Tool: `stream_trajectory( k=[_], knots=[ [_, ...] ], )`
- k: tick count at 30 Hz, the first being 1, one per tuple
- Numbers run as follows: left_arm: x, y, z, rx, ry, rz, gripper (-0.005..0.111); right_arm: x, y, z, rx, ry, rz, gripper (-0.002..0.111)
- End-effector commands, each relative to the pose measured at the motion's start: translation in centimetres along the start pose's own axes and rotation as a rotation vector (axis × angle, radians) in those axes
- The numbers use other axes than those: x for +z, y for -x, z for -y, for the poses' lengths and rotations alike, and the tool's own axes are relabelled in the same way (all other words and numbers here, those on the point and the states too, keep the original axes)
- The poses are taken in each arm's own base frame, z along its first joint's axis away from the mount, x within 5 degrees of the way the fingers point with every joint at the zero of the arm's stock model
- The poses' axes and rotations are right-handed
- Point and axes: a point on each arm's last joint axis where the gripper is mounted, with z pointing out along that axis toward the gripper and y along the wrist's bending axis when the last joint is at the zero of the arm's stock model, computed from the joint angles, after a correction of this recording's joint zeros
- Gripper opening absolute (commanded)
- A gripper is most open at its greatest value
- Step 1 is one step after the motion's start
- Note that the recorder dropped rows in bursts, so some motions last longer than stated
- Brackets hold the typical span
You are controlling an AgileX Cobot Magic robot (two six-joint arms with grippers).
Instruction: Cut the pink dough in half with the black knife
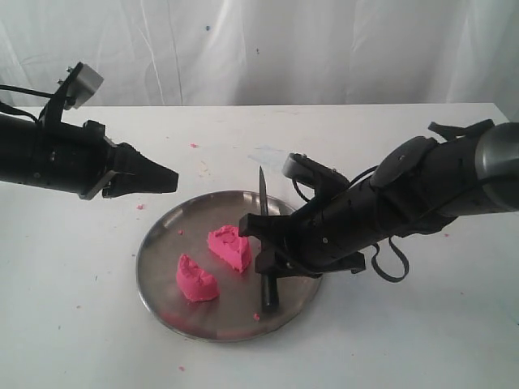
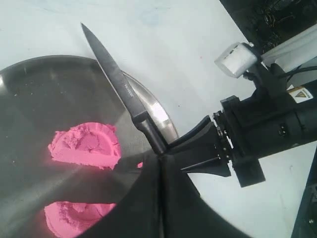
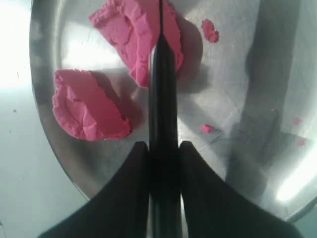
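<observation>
The pink dough lies as two half-round pieces on the round steel plate [image 1: 151, 243]: one piece [image 1: 229, 247] near the middle, the other piece [image 1: 196, 279] nearer the front. My right gripper [image 1: 268, 263] is shut on the handle of the black knife [image 1: 263, 198], whose blade points to the far side just beside the middle piece. In the right wrist view the knife [image 3: 162, 99] runs out from between my fingers [image 3: 141, 158] over the dough halves [image 3: 133, 34] [image 3: 86, 106]. My left gripper [image 1: 169, 180] hovers shut and empty left of the plate.
Tiny pink crumbs dot the white table [image 1: 194, 146] and the plate [image 1: 256, 316]. A white curtain hangs behind the table. In the left wrist view my shut left fingertips [image 2: 159, 161] point towards the knife [image 2: 116, 79] and the right gripper [image 2: 198, 148].
</observation>
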Motion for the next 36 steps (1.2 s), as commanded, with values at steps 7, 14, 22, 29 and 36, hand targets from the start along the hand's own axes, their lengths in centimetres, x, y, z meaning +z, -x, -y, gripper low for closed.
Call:
stream_trajectory(
  k=[7, 14, 22, 29, 36],
  knots=[
    [-0.2, 0.2, 0.5, -0.009, -0.029, 0.013, 0.000, 1.5, -0.2, 1.4, -0.009, -0.042, -0.026, 0.000],
    [-0.2, 0.1, 0.6, -0.010, -0.044, 0.006, 0.000, 1.5, 0.0, 1.6, -0.011, -0.057, -0.003, 0.026],
    [-0.6, -0.2, 1.8, 0.047, -0.138, -0.029, 0.000, -3.7, 1.7, -1.0, -0.149, -0.045, 0.208, 0.035],
    [-5.0, 0.8, 6.8, 0.134, -0.127, 0.080, 0.000, -13.5, -1.2, -3.2, -0.261, 0.008, 0.505, 0.020],
    [-9.5, -0.9, 11.2, 0.222, -0.052, 0.234, 0.000, -19.2, -6.7, -2.6, -0.400, 0.043, 0.654, 0.000]
  ],
)
